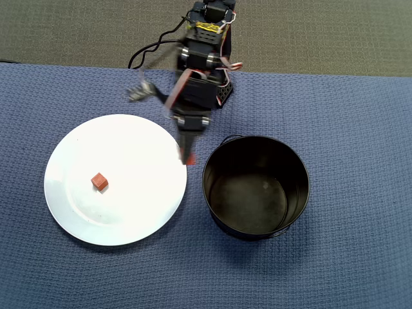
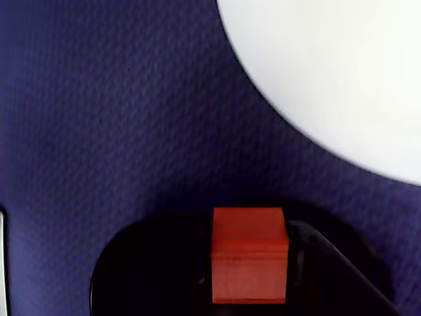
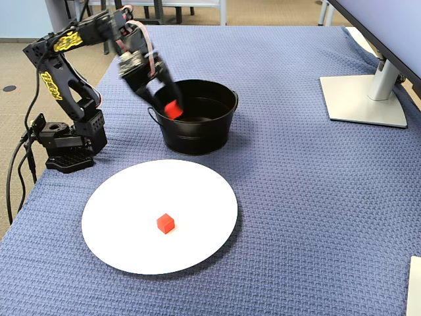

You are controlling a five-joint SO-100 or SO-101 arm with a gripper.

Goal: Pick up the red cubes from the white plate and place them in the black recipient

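Observation:
My gripper (image 1: 188, 158) is shut on a red cube (image 2: 248, 255) and holds it in the air between the white plate (image 1: 135, 138) and the black recipient (image 1: 256, 187). The held cube shows in the fixed view (image 3: 173, 108) in front of the pot's near wall (image 3: 197, 139), and in the overhead view (image 1: 190, 160) beside the plate's right rim. A second red cube (image 1: 99, 181) lies on the plate left of its middle; it also shows in the fixed view (image 3: 166, 223). The wrist view shows the plate's edge (image 2: 342, 79) above blue cloth. The pot's inside looks empty.
A blue woven cloth (image 1: 347, 129) covers the table. The arm's base (image 3: 66, 141) stands at the table's left edge in the fixed view. A monitor stand (image 3: 365, 99) sits at the far right. A pale object (image 3: 414, 286) shows at the bottom right corner.

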